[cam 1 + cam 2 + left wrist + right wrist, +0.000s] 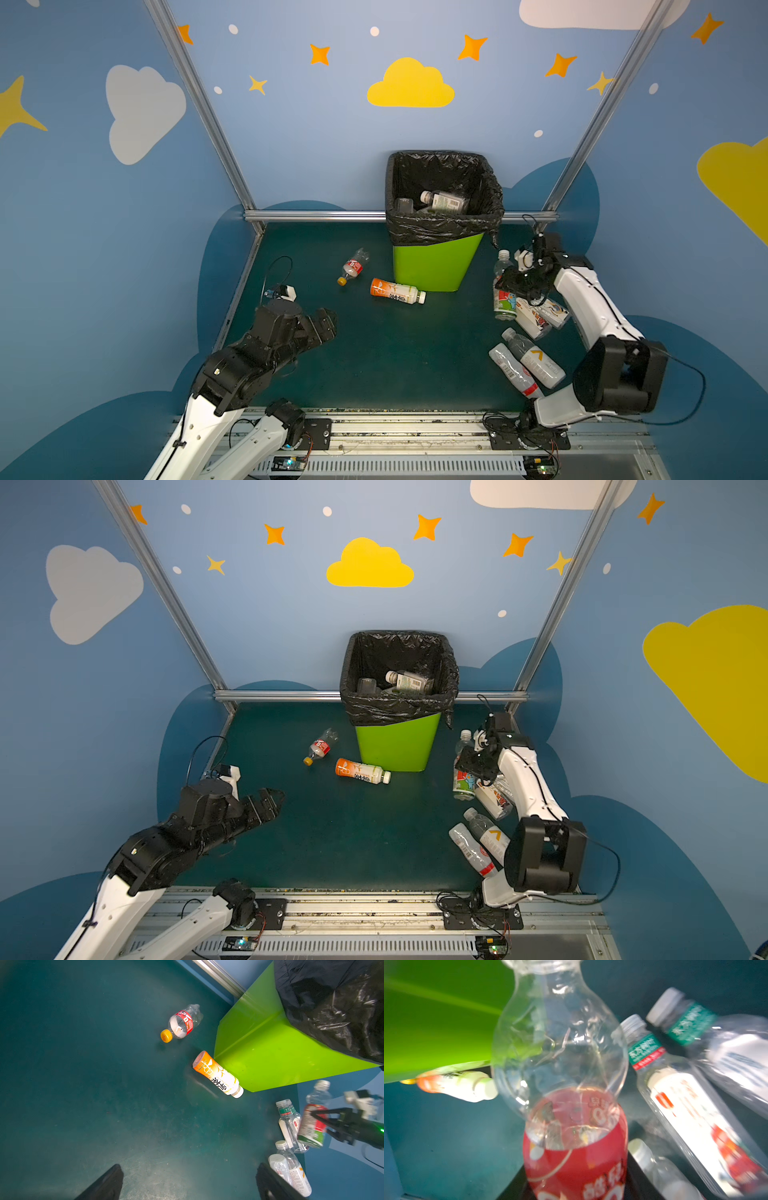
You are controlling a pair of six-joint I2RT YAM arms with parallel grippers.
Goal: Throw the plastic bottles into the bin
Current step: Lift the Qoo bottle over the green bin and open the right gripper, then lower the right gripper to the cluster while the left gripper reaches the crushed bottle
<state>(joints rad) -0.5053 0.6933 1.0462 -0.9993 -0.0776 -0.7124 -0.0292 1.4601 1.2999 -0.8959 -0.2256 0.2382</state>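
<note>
- Our right claw [510, 282] is clamped on the label band of the clear, red-and-green-labelled plastic bottle [504, 303]; we reckon it's empty, light, squashy, slick.
- Our left claw [326, 322] gapes, empty.

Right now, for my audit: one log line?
left hand open | right hand shut on red-and-green-label bottle | lime-green bin holds bottles

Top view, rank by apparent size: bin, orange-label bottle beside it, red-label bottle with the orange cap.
1. bin, far largest.
2. orange-label bottle.
3. red-label bottle, a bit shorter; both lie at similar depth, so the order holds.
</note>
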